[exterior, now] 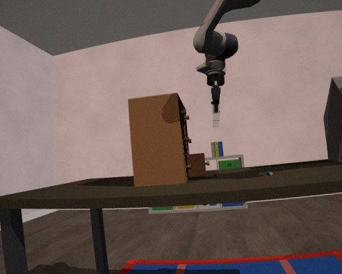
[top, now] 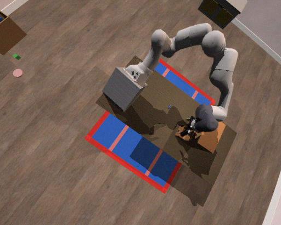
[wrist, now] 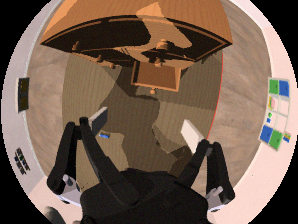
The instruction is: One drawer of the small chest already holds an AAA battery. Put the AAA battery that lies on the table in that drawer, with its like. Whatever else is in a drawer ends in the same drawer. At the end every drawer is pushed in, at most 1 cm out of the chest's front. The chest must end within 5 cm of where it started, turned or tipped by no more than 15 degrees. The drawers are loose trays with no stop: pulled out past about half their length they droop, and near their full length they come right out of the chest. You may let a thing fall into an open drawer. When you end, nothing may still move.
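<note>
Exterior view shows the gripper (exterior: 216, 123) hanging high in front of the chest (exterior: 155, 140), fingers spread fully and holding nothing. 1 drawer (exterior: 197, 164), the lowest, stands pulled partway out; the others look pushed in. The AAA battery (exterior: 269, 173) lies on the table (exterior: 89, 194), well apart from the chest. Picking it up, dropping it in and shutting the drawer all remain, I judge.
</note>
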Controlling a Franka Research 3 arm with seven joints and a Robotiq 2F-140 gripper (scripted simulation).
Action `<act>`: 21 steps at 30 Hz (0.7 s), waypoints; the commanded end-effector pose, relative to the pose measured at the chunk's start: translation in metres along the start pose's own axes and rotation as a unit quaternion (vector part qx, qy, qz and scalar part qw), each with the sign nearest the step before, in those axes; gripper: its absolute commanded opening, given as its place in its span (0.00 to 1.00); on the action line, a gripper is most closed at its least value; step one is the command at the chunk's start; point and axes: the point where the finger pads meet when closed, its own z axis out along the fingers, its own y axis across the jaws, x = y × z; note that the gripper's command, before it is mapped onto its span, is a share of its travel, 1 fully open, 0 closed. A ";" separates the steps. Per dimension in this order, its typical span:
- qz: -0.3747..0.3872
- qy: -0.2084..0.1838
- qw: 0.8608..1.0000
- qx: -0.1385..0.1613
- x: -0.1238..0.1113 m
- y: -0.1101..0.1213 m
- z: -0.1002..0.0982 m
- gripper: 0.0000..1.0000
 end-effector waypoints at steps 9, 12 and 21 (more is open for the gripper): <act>-0.038 0.102 0.994 0.018 0.053 0.009 0.054 1.00; -0.041 0.116 0.992 0.022 0.060 0.009 0.063 1.00; -0.042 0.123 0.991 0.024 0.063 0.009 0.067 1.00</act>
